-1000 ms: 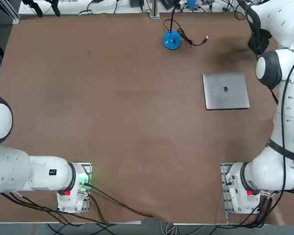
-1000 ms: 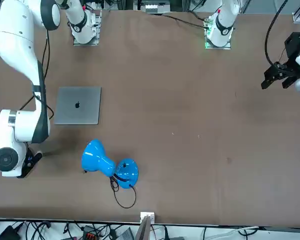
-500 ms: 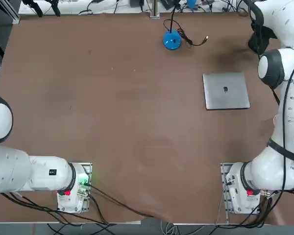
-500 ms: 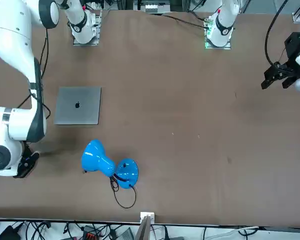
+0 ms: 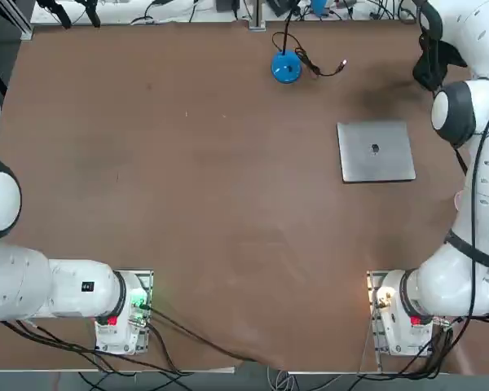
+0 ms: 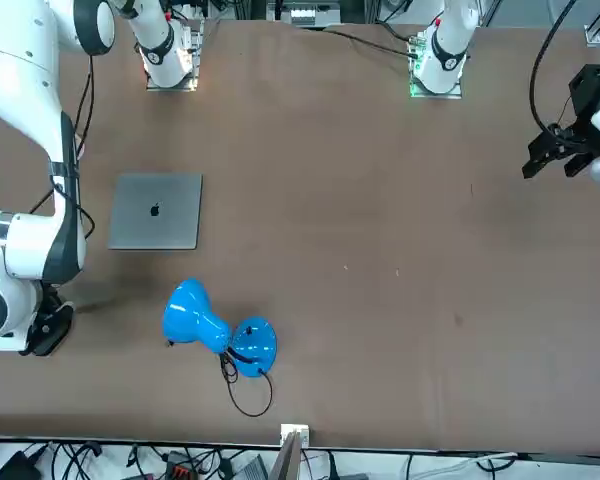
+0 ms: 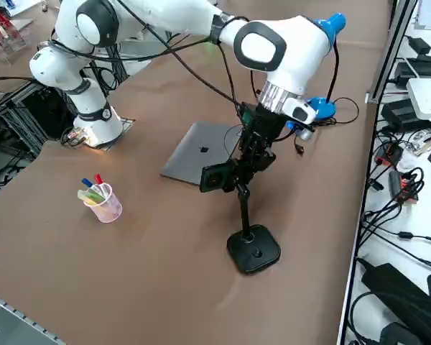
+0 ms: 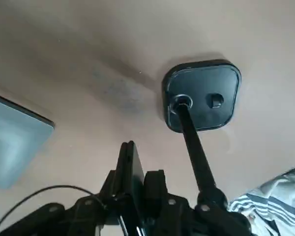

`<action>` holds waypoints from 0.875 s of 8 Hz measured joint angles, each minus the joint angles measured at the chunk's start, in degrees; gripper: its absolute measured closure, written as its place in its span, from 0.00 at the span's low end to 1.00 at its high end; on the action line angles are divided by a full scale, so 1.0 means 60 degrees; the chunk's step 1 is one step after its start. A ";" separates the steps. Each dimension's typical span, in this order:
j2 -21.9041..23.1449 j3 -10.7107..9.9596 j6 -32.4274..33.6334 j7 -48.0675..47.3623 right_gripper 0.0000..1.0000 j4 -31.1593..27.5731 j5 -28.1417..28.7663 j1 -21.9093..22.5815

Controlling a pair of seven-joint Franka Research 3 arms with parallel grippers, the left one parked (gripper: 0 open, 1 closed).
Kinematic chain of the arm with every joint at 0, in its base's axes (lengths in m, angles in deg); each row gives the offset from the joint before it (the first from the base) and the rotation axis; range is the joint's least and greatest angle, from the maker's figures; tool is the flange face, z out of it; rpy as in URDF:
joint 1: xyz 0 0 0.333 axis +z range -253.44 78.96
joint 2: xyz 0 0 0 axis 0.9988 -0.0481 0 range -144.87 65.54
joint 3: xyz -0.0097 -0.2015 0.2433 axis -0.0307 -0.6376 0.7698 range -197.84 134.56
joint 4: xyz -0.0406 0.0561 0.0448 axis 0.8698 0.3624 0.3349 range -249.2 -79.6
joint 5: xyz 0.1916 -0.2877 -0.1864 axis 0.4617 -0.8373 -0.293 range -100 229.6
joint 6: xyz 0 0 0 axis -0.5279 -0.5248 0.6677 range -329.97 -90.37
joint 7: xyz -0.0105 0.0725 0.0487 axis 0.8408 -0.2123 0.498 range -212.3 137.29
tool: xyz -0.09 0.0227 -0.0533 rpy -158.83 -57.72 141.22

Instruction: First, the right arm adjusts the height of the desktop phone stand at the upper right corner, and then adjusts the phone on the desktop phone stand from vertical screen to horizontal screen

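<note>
- Brown worktop (image 7: pixel 129 280) is carrying everything.
- One desktop phone stand (image 7: pixel 253 250) is standing right of centre in the right side view. It is all black, with a rounded square base and a slim upright pole.
- One phone (image 7: pixel 214 177), a thin black slab, is sitting clamped at the pole's top.
- Right gripper (image 7: pixel 257 147) is hanging at that clamp; whether it is grasping cannot be told.
- One silver slab (image 7: pixel 201 159), one blue stand (image 5: pixel 286 68) and one pen cup (image 7: pixel 104 203) are resting apart.

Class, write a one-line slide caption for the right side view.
Glossy white right arm holds its right gripper at the small black phone clamped atop the slim black desktop phone stand, beside a silver-grey laptop.
</note>
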 joint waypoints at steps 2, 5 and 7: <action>0.0115 -0.0001 -0.0011 0.0003 0.77 0.0000 0.0422 -0.0180; 0.0295 -0.0001 -0.0014 0.0241 0.76 0.0002 0.0921 -0.0315; 0.0381 -0.0001 -0.0014 0.0404 0.76 0.0001 0.1162 -0.0442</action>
